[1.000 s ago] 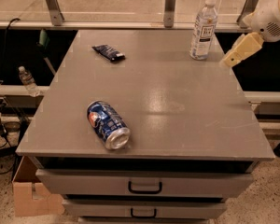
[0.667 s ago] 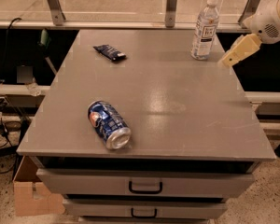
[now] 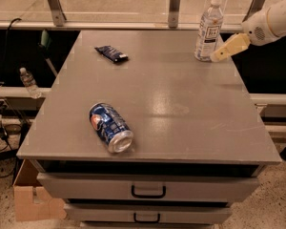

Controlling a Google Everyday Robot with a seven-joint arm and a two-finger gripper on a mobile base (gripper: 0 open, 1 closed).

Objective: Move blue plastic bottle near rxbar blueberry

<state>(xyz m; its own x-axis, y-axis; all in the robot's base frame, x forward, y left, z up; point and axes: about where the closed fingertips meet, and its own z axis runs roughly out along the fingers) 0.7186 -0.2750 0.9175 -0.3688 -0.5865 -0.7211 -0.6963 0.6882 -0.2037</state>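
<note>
The blue plastic bottle [image 3: 208, 28], clear with a white cap and a white label, stands upright at the table's far right corner. The rxbar blueberry [image 3: 111, 53], a small dark navy wrapper, lies flat at the far left of the grey table [image 3: 181, 89]. My gripper [image 3: 219, 55] comes in from the right on a white arm; its tan fingers [image 3: 229, 48] point down-left, with the tip right beside the bottle's base on its right side. It holds nothing that I can see.
A blue soda can [image 3: 111, 128] lies on its side near the table's front left. A smaller bottle [image 3: 28, 83] sits off the table at the left. A railing with metal posts runs behind the table. Drawers sit below the front edge.
The gripper has moved left toward the bottle, from a clear gap to right beside its base. The bottle, bar and can have not moved.
</note>
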